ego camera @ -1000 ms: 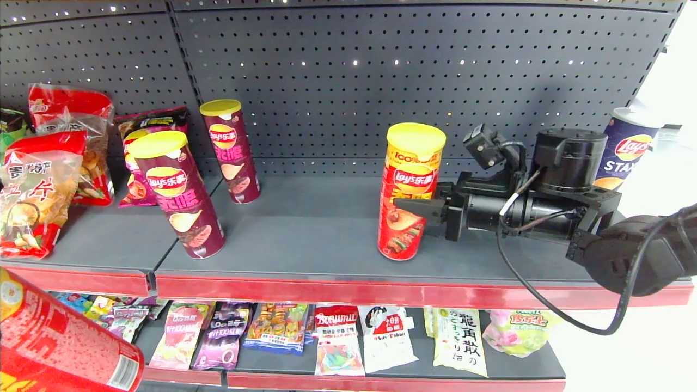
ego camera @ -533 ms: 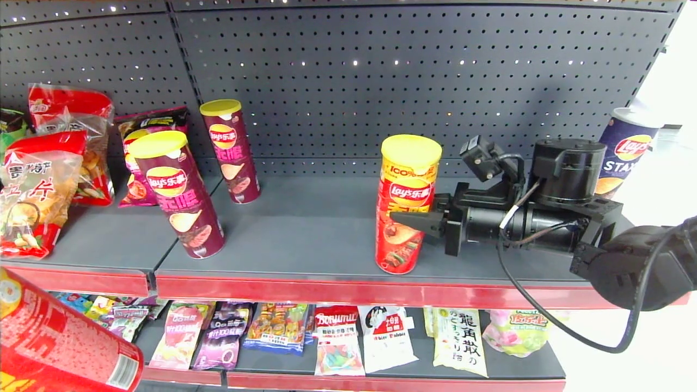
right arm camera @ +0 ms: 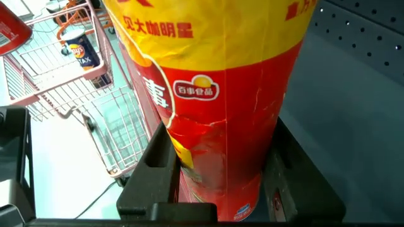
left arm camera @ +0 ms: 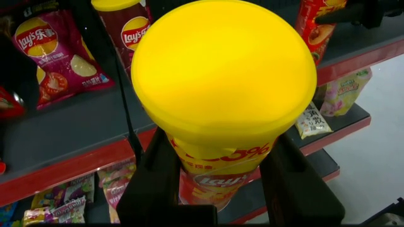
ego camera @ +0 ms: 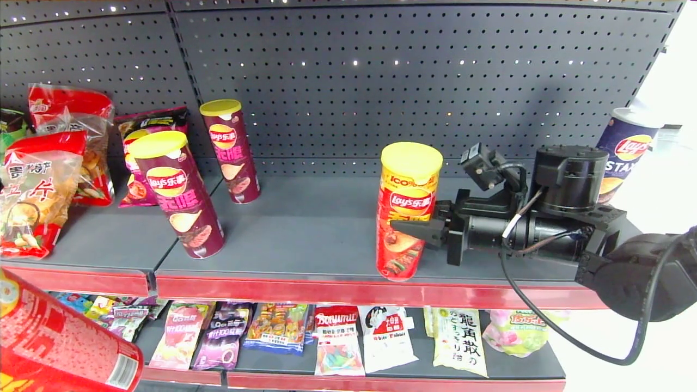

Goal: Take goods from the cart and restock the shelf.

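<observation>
Gripping a tall red-and-yellow cardboard crisp tube with a yellow plastic lid (ego camera: 408, 212) about its middle, the right pincer (ego camera: 419, 228) presses its two black fingers against opposite sides of the tube. The right wrist view shows the same tight hold (right arm camera: 221, 183). The tube stands upright between those fingers, its base at the very front of the dark grey metal shelf board with a red front lip (ego camera: 305, 228). I cannot tell whether the base rests on the board or hangs just above it.

Well apart from this pincer, on its left, two maroon crisp tubes with yellow lids stand on the same board, one nearer the lip (ego camera: 177, 193) and one nearer the pegboard back (ego camera: 228, 149). Bare board lies between them and the pincer.

The left pincer (left arm camera: 221, 183) is pinching a second red tube with a yellow lid (left arm camera: 221, 75), held low, below the shelf lip and far to the left of the right pincer.

By my reading, the first tube is nearly shelved but not yet let go. The second tube has yet to be set down, and behind the right pincer a pink wire cart (right arm camera: 63, 94) holds at least one blue tube (right arm camera: 79, 53), so much of the restocking remains.
</observation>
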Available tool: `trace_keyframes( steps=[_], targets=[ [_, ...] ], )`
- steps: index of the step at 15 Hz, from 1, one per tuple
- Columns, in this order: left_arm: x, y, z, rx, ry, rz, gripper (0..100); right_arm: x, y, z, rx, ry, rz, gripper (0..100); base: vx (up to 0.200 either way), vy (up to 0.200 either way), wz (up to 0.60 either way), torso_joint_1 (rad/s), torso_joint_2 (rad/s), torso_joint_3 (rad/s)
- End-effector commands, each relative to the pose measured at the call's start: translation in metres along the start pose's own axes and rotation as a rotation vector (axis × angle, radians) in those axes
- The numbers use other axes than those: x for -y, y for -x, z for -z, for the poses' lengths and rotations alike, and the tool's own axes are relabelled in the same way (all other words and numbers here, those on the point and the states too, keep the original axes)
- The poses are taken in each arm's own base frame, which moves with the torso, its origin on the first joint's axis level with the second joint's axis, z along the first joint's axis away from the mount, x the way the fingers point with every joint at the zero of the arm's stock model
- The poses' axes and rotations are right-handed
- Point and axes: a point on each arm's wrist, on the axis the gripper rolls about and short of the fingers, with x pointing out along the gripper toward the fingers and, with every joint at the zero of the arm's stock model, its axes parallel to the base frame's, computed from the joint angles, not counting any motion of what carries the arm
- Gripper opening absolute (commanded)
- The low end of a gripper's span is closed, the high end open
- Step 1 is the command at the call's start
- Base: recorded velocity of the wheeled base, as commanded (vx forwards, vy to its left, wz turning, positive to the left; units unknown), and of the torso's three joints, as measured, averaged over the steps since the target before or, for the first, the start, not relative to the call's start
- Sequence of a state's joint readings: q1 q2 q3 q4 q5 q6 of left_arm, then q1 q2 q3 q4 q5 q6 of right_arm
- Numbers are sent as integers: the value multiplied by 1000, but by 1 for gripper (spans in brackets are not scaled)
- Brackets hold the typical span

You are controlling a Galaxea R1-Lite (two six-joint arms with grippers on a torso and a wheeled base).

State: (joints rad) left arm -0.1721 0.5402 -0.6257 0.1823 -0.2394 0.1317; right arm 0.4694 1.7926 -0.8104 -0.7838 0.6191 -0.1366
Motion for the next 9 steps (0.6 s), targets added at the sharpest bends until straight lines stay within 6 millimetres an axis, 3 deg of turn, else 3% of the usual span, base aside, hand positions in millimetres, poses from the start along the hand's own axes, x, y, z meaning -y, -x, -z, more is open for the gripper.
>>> trace_keyframes(
  steps=[1,9],
  targets=[
    [0,1,0,3,-1,-1,0,0,0,3,-12,-9,-2,0,0,0,0,0,0,0],
    [0,1,0,5,-1,-1,0,-2,-4,3,-12,-13,-14,0,0,0,0,0,0,0]
  ],
)
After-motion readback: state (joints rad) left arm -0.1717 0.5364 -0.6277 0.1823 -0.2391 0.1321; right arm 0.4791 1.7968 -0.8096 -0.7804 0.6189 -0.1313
